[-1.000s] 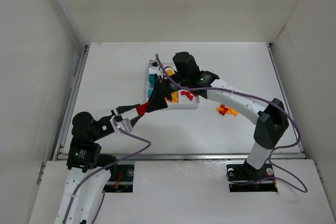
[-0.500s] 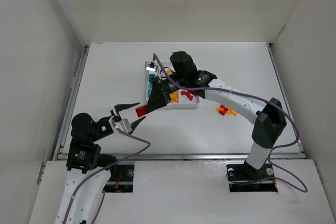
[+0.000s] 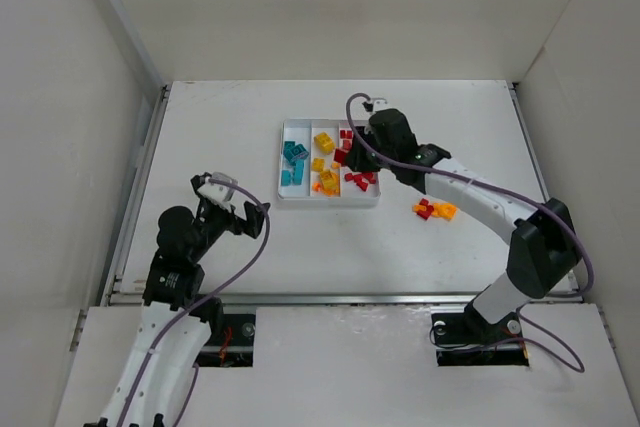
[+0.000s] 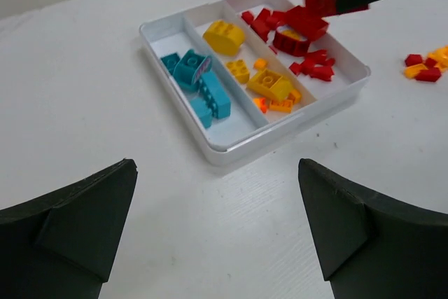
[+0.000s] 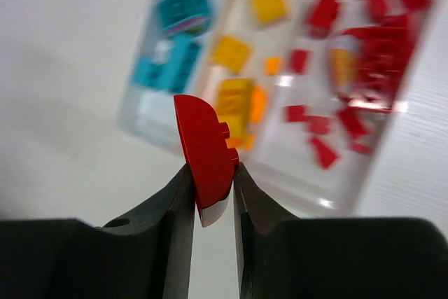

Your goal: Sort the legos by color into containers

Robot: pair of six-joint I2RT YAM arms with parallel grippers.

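Tray (image 3: 330,203) mostly sorted: teal, yellow, red lanes. Right gripper (image 5: 210,173) clamped on red brick (image 5: 203,138) above it. Left gripper (image 4: 217,229) w/ jaws apart, empty. Red/orange clump (image 3: 432,210) ctr-right of frame unsorted.

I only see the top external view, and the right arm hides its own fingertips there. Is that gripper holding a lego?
Observer: Yes. The right wrist view shows the right gripper shut on a red brick with one rounded edge.
Operator: Is the left one carrying anything?
Observer: No. In the left wrist view the left gripper is open and empty.
Operator: Any stray colour in the red compartment?
Observer: It seems so. The left wrist view shows a yellowish piece sitting inside a red ring there.
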